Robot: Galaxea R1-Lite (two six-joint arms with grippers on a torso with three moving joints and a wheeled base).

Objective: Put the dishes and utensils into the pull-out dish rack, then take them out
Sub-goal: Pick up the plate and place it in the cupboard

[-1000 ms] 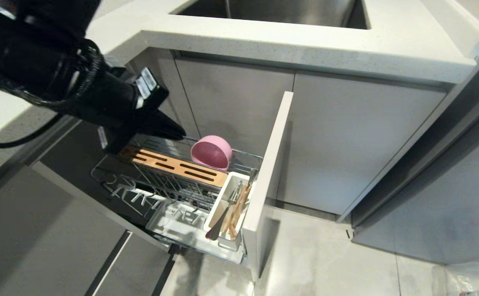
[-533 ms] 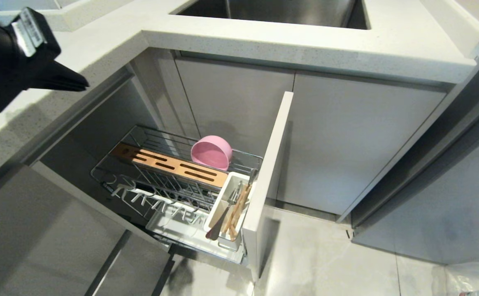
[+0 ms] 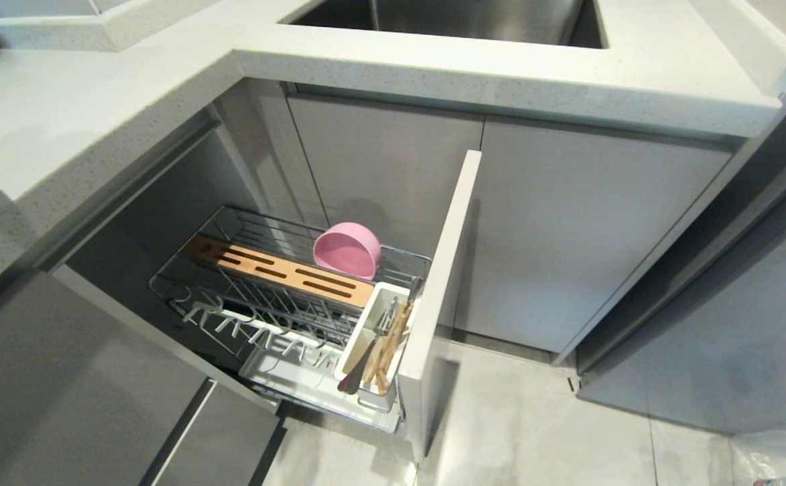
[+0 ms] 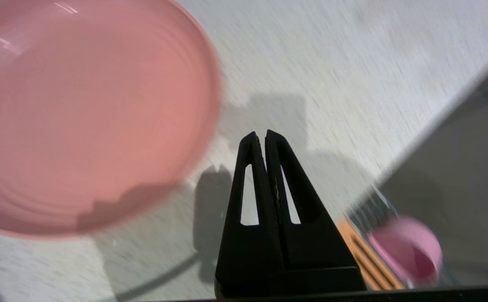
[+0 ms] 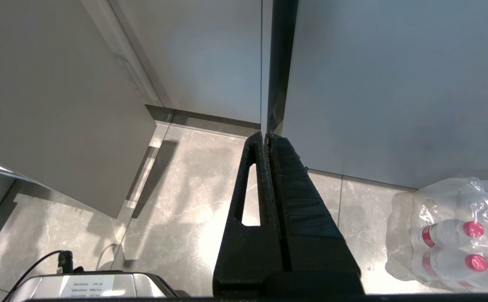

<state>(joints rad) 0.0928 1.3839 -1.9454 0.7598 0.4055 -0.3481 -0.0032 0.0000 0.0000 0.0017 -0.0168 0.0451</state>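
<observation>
Pale speckled countertop [image 3: 96,121] is wrapping around a corner of grey cabinets, and below it the pull-out dish rack [image 3: 285,290] is standing drawn out over a tiled floor [image 3: 535,418]. Neither arm is showing in the head view. Seen from its own wrist camera, the left gripper [image 4: 259,136] is hanging over the countertop with its two fingers pressed together and nothing between them; its tips are sitting just beside the rim of the one pink plate [image 4: 80,113], which is lying flat on the counter, and I cannot tell whether they are touching it. One pink bowl [image 3: 347,250] is resting tilted on its side in the back of the wire basket, behind the slotted wooden strip [image 3: 278,270]. One white utensil caddy [image 3: 373,351] is sitting at the front corner against the narrow front panel [image 3: 440,304], holding the pair of wooden chopsticks [image 3: 389,344] and one dark fork [image 3: 359,368], all leaning. The right gripper [image 5: 266,137] is pointing down at the floor beside the cabinet fronts, fingers closed and empty, with a shrink-wrapped pack of bottles [image 5: 453,235] lying near it.
</observation>
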